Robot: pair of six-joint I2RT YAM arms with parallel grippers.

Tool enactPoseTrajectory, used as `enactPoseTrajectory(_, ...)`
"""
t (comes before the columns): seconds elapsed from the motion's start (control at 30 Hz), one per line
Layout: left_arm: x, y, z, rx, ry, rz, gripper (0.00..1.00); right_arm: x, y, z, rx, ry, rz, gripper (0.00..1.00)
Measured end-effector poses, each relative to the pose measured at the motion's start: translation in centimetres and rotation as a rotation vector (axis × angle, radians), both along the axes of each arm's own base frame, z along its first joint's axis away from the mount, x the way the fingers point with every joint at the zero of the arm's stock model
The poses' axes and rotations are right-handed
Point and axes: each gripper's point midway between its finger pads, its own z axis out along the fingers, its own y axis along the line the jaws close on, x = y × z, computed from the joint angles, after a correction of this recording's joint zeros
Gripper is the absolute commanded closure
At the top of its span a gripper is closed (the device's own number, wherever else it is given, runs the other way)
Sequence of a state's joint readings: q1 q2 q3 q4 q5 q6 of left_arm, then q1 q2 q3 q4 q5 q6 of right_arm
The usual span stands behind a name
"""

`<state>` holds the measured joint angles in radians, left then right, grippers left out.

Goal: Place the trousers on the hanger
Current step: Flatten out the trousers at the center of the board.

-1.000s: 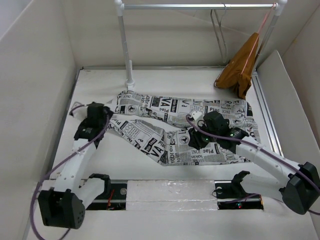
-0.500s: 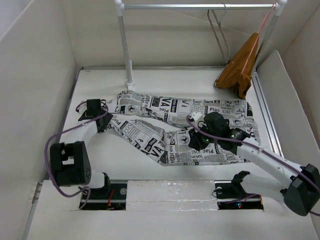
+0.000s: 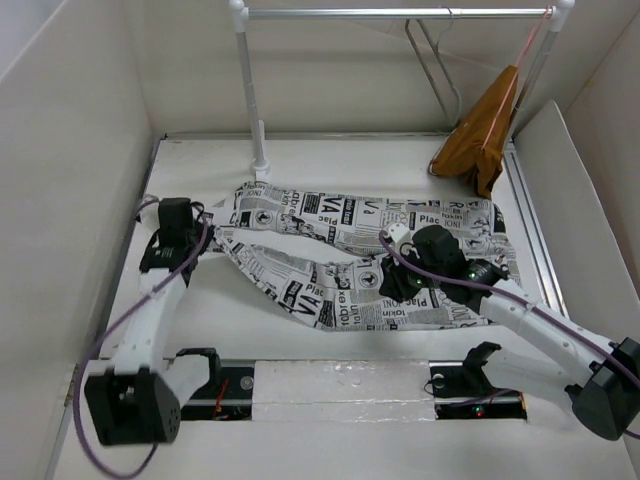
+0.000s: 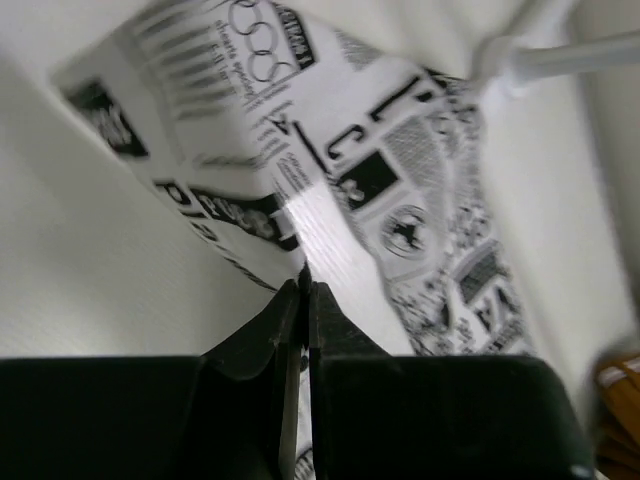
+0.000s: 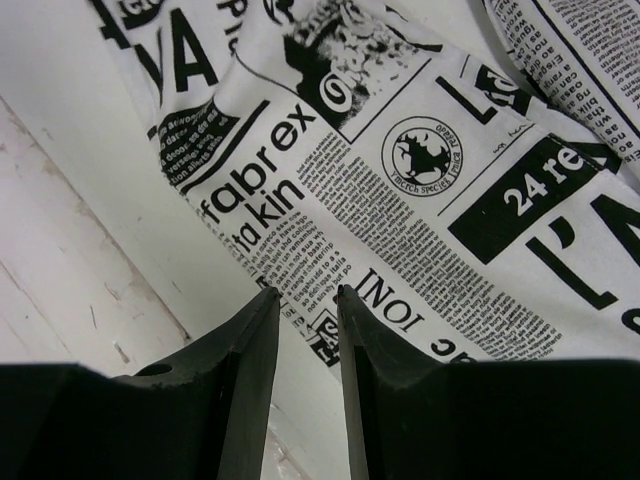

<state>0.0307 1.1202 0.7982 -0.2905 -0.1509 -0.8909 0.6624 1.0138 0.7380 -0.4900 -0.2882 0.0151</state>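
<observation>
Trousers (image 3: pixel 330 215) lay flat across the middle of the table (image 3: pixel 330 160), between your two arms and well apart from the hanger (image 3: pixel 441 62). Nearest you, the lower trouser leg ran from its left end down toward the middle and on to the right.

Your right gripper (image 3: pixel 392 285) hovered above that near leg, right of centre. In the right wrist view its fingers (image 5: pixel 250 370) stood almost together, with only a narrow slot between them, and the printed cloth lay beyond the fingertips, so it had no hold of the trousers there.

Your left gripper (image 3: pixel 207 242) was at the left end of the garment, a little farther back. In the left wrist view its fingers (image 4: pixel 270 340) were pressed tight, tips meeting on the cloth's edge, and the fabric rose away from them in a stretched fold.

Beyond both grippers the upper trouser leg lay straight across the table, left to right. Behind it stood the white post (image 3: pixel 250 90) carrying the rail (image 3: pixel 350 13). The bare wire hanger hung from the rail toward its right end, tilted, with nothing on it. Just beside it, at the far right, a pinkish hanger (image 3: pixel 527 55) held an orange-brown garment (image 3: pixel 480 135) whose lower end reached the table.
</observation>
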Motion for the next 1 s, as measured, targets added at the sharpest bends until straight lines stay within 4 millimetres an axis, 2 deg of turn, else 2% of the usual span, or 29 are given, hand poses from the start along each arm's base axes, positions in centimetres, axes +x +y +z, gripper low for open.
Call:
enactPoseTrajectory(0.07, -1.9, -0.4, 3.4, -0.007, -0.089, 0.007, 1.0, -0.1, 0.1, 0.0, 0.002, 0.001, 0.007, 0.65)
enactPoseTrajectory(0.13, -4.0, -0.3, 5.2, -0.02, -0.157, 0.033, 1.0, -0.2, 0.1, 0.0, 0.004, -0.001, 0.02, 0.65)
enactPoseTrajectory(0.2, -6.7, -0.2, 4.9, -0.041, -0.174, 0.059, 1.0, -0.3, 0.2, 0.0, 0.004, -0.004, 0.032, 0.65)
enactPoseTrajectory(0.33, -11.3, -0.7, 0.9, -0.112, -0.064, 0.118, 0.99, -0.6, 0.1, -0.1, -0.008, 0.0, 0.057, 0.65)
enactPoseTrajectory(0.43, -13.5, -0.4, 0.7, -0.141, -0.03, 0.184, 0.72, -0.8, -0.2, -0.3, -0.025, 0.003, 0.069, 0.65)
enactPoseTrajectory(0.47, -14.1, 0.0, 1.3, -0.139, -0.033, 0.211, 0.46, -0.8, -0.4, -0.3, -0.03, 0.004, 0.071, 0.65)
enactPoseTrajectory(0.5, -14.7, 0.4, 2.1, -0.129, -0.042, 0.24, 0.35, -0.8, -0.5, -0.4, -0.034, 0.006, 0.071, 0.65)
enactPoseTrajectory(0.53, -15.1, 0.8, 3.3, -0.124, -0.065, 0.26, 0.28, -0.8, -0.6, -0.5, -0.037, 0.009, 0.07, 0.64)
enactPoseTrajectory(0.57, -15.5, 1.4, 4.8, -0.109, -0.098, 0.287, 0.26, -0.8, -0.8, -0.5, -0.04, 0.01, 0.068, 0.64)
enactPoseTrajectory(0.63, -16.1, 2.5, 7.7, -0.071, -0.168, 0.328, 0.3, -0.6, -1.1, -0.6, -0.042, 0.012, 0.06, 0.64)
enactPoseTrajectory(0.7, -16.3, 3.4, 10.1, -0.033, -0.232, 0.352, 0.35, -0.4, -1.4, -0.6, -0.043, 0.015, 0.054, 0.64)
enactPoseTrajectory(0.77, -16.1, 3.8, 11.0, 0.006, -0.255, 0.344, 0.36, -0.4, -1.5, -0.6, -0.039, 0.019, 0.053, 0.82)
enactPoseTrajectory(0.83, -14.9, 3.8, 10.7, 0.037, -0.235, 0.308, 0.36, -0.4, -1.5, -0.6, -0.032, 0.023, 0.058, 1.0)
enactPoseTrajectory(0.9, -12.4, 3.2, 9.1, 0.048, -0.172, 0.257, 0.42, -0.5, -1.4, -0.5, -0.022, 0.029, 0.064, 1.0)
enactPoseTrajectory(0.97, -9.5, 2.4, 5.9, 0.046, -0.079, 0.198, 0.52, -0.6, -1.1, -0.5, -0.013, 0.034, 0.074, 1.0)
enactPoseTrajectory(1.0, -8.3, 2.0, 4.1, 0.04, -0.031, 0.17, 0.54, -0.6, -1.0, -0.5, -0.009, 0.037, 0.078, 1.0)
